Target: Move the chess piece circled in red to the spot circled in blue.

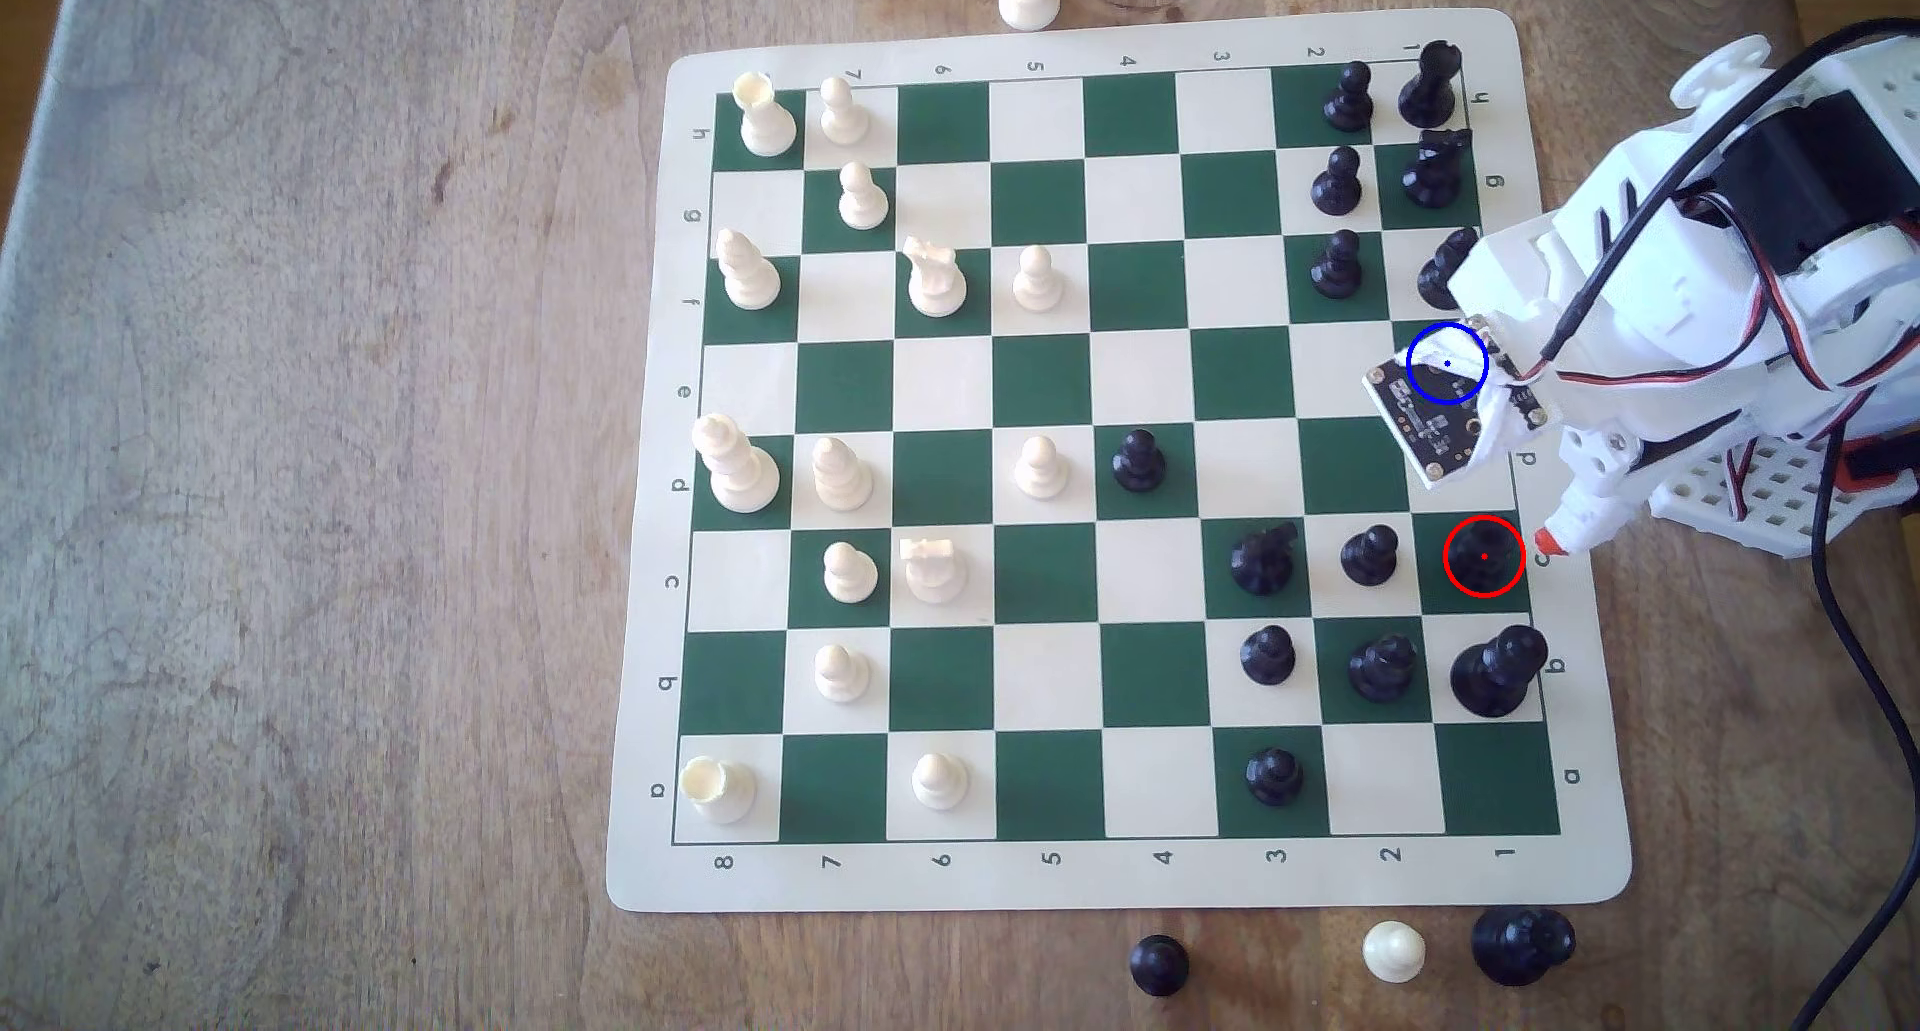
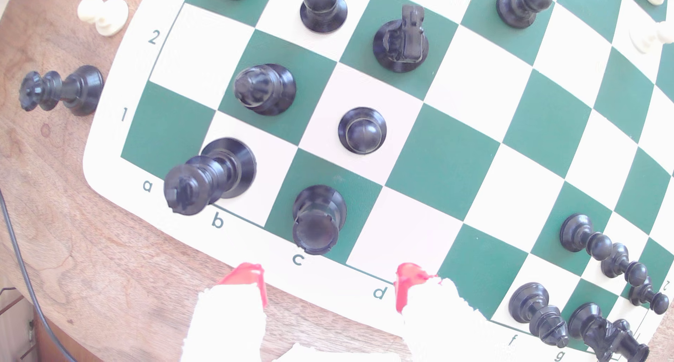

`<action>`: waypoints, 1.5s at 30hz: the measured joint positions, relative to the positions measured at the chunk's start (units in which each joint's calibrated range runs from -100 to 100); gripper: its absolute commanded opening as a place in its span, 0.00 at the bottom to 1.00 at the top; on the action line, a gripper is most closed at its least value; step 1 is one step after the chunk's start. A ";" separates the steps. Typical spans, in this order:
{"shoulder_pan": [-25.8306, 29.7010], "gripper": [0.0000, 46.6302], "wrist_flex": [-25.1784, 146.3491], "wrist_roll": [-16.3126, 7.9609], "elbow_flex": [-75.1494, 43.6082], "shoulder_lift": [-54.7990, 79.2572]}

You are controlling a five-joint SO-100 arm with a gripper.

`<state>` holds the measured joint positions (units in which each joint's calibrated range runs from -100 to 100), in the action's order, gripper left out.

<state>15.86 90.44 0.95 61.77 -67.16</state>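
The board was chequered dark green and cream with a cream border, on a brown wood-grain desk. The chess piece at 3 o'clock was black, ringed in thin red; the spot wore a blue ring with a blue dot. Pieces toward 9 o'clock were cream. The white gripper had red-tipped fingers.

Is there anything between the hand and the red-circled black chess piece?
No. In the wrist view, the open hand faces the black chess piece with bare board edge between them.
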 measured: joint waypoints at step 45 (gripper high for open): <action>8.63 0.32 -14.34 -4.25 12.20 3.77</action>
<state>24.48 76.10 -3.30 73.97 -63.39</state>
